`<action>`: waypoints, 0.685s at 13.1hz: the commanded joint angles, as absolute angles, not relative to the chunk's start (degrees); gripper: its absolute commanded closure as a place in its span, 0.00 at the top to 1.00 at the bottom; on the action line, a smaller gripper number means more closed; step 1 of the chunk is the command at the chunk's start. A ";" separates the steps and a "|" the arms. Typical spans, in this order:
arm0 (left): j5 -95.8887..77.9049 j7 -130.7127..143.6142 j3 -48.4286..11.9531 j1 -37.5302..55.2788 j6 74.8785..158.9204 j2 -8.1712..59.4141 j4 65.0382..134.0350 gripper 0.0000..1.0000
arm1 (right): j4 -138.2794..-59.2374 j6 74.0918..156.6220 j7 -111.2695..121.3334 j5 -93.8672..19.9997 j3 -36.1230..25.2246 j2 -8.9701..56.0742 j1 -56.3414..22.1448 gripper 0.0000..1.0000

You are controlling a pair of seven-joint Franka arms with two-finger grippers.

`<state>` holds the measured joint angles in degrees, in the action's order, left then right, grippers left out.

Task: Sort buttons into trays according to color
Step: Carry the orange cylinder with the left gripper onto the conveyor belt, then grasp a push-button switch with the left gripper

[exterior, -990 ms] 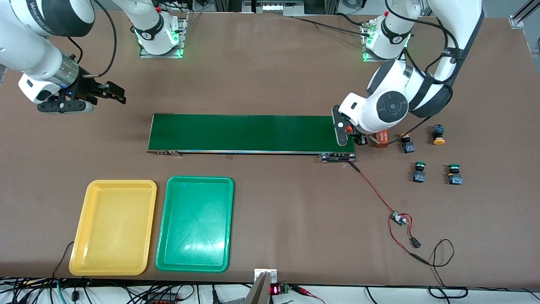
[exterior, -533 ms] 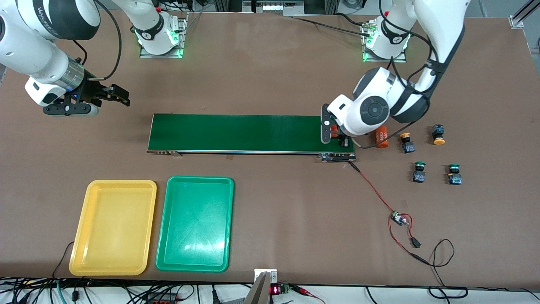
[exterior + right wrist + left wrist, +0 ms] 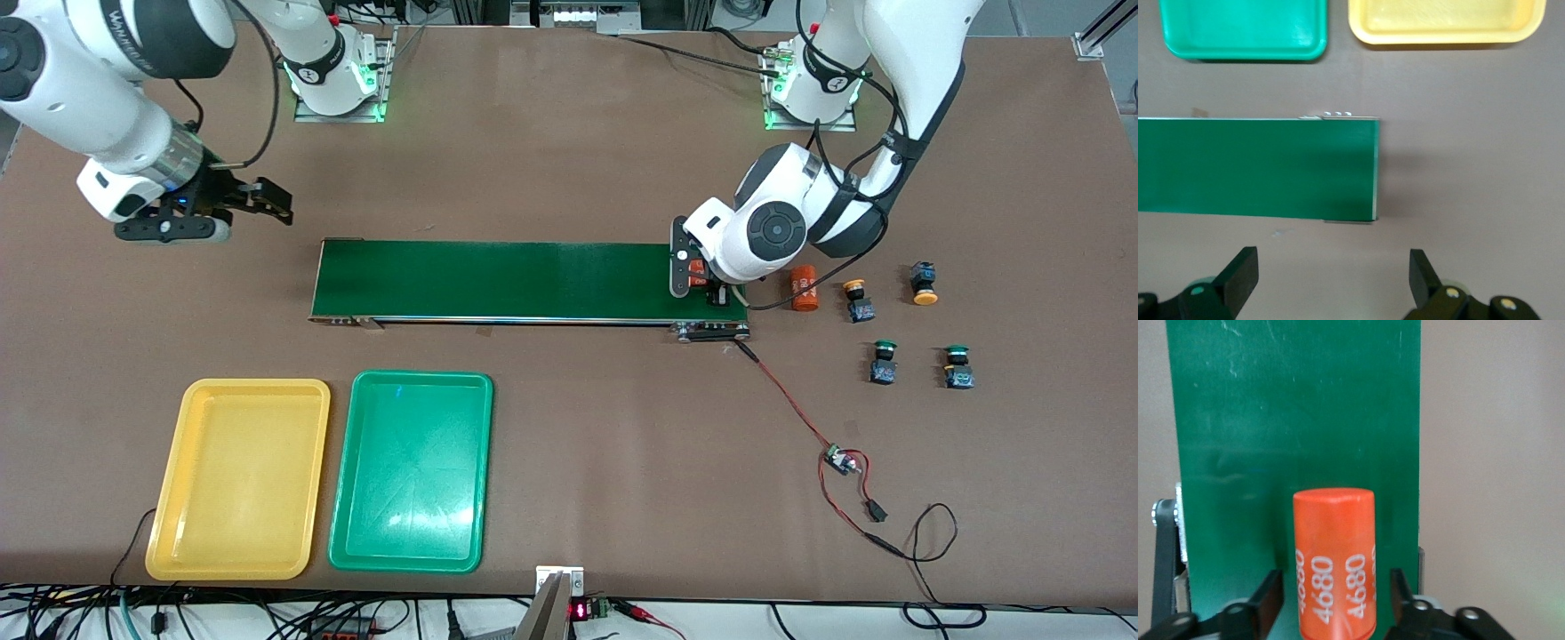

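Four buttons stand on the table past the left arm's end of the belt: two yellow-capped (image 3: 855, 300) (image 3: 923, 284) and, nearer the front camera, two green-capped (image 3: 883, 362) (image 3: 958, 367). The yellow tray (image 3: 238, 478) and green tray (image 3: 411, 471) lie side by side, empty, near the front edge. My left gripper (image 3: 699, 277) (image 3: 1336, 593) is low over the belt's end. It is open, with a gap between each finger and the orange "4680" cylinder (image 3: 1335, 547) lying between them. My right gripper (image 3: 271, 203) (image 3: 1331, 267) hangs open and empty over bare table by the belt's other end.
The long dark-green conveyor belt (image 3: 524, 280) (image 3: 1258, 167) crosses the table's middle. A second orange cylinder (image 3: 803, 288) lies beside the belt, next to the buttons. A red-and-black wire with a small board (image 3: 840, 460) trails from the belt toward the front edge.
The left gripper carried the orange cylinder from the table onto the belt's end and opened its fingers. The right arm drifted toward the belt's other end.
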<state>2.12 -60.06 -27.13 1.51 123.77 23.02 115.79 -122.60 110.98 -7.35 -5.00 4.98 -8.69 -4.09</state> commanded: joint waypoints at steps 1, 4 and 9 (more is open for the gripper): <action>3.52 -60.12 -27.51 1.23 123.23 18.91 116.63 1.00 | -122.78 113.37 -11.94 -5.54 4.75 -8.35 -8.86 1.00; 3.34 -60.20 -26.73 -0.34 122.52 14.95 114.53 1.00 | -122.78 115.57 -19.30 -5.54 4.75 -7.30 -13.78 1.00; 3.17 -59.59 -14.79 -4.39 123.48 15.20 111.19 1.00 | -122.61 120.05 -28.91 -4.75 4.83 -3.35 -22.13 1.00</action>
<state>2.14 -60.07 -18.65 -3.73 123.60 14.43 112.42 -122.61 118.61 -26.74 -5.00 5.25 -4.47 -20.07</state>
